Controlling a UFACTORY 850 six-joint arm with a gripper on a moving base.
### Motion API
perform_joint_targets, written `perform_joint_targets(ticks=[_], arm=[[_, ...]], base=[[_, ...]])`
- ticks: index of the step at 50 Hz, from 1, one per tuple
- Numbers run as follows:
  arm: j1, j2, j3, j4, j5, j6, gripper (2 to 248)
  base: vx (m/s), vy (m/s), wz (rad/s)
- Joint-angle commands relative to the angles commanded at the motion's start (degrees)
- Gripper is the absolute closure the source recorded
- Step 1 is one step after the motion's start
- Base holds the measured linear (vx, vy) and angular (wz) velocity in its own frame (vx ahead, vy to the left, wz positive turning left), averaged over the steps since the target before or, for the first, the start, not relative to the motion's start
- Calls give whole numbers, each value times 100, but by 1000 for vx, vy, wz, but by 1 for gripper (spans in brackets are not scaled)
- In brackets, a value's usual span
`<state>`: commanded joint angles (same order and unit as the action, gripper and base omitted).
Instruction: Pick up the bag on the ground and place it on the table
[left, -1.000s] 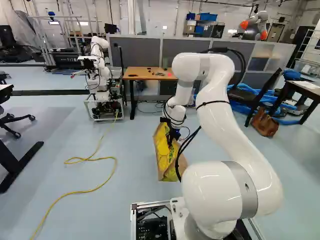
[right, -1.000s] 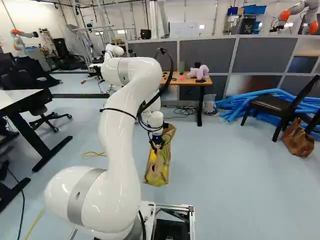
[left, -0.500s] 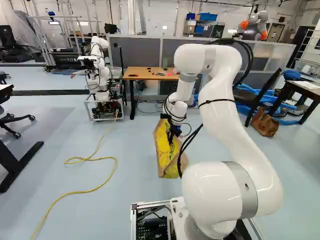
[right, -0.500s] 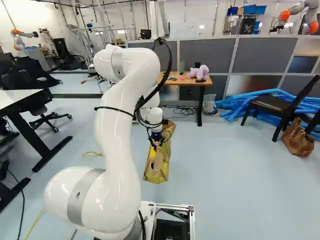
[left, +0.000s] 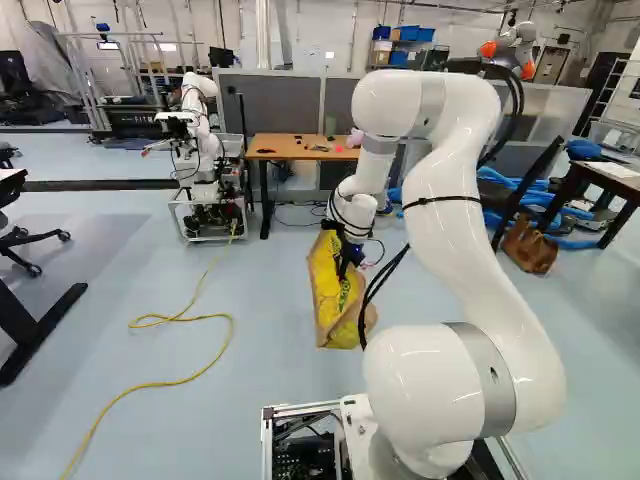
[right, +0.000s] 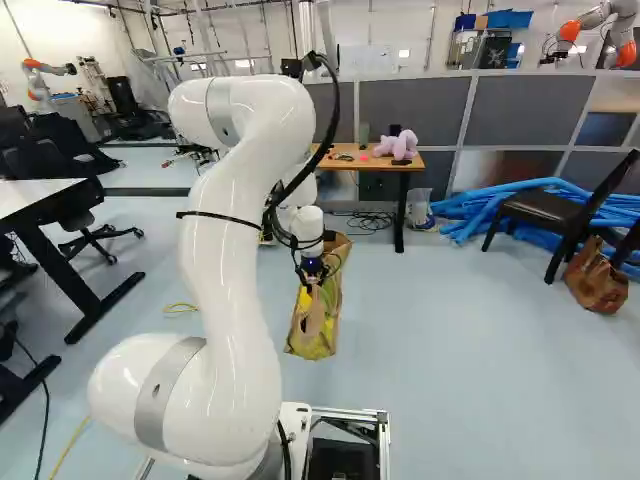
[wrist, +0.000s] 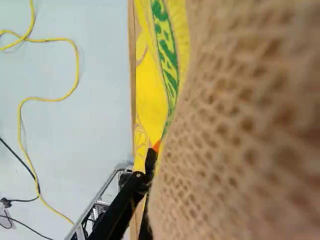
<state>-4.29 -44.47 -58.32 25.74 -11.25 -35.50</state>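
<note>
The bag (left: 332, 312) hung from the gripper (right: 312, 283), whose fingers were closed on it near its top, over pale floor (right: 450, 330) crossed by a yellow cable (wrist: 77, 65). Beyond stood the table (right: 375, 166), bearing a plush toy (right: 397, 144), before grey partitions (right: 415, 110).

We see rough, bumpy, net-like cloth on the bag (wrist: 245, 125), and its yellow side (wrist: 150, 92) looks smoother. The arm (left: 475, 240) is smooth and very shiny. The counter (left: 280, 145) looks like wood. We see shiny metal on the base frame (right: 350, 413). The floor (right: 450, 350) looks smooth, with a soft shine. The grey wall panels (right: 525, 108) look dull.
</note>
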Motion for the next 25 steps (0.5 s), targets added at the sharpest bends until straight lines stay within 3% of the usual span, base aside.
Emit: perform_joint_targets(ticks=[25], arm=[[15,464,110,0,-1,0,228]], base=[[0,0,0]])
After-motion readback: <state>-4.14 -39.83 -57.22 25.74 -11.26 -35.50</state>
